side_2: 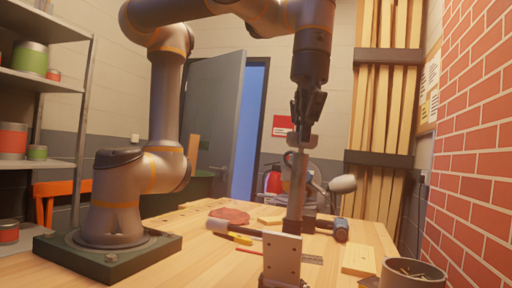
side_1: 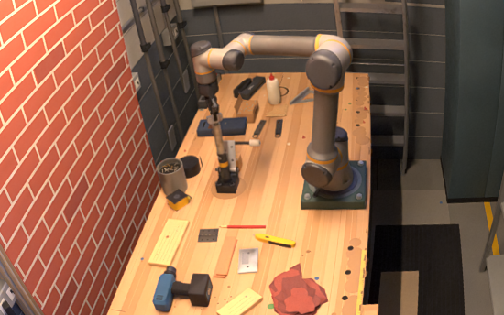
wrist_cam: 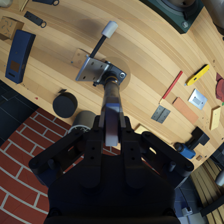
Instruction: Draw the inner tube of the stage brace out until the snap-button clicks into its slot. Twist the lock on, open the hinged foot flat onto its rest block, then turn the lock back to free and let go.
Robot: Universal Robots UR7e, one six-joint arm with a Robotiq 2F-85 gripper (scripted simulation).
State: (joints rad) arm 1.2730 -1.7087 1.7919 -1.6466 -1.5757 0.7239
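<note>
The inner tube stands upright out of the dark outer base of the stage brace. At the tube's top sits a grey cap tab, and my gripper is closed on that tab from above. The hinged foot plate stands upright beside the tube. The rod with its white knob sticks out sideways from the top of the foot plate. I cannot see the snap-button.
The arm's base plate sits right of the brace. A grey can and a black puck stand by the brick wall. A blue case, hinge, pencil, knife and drill lie around.
</note>
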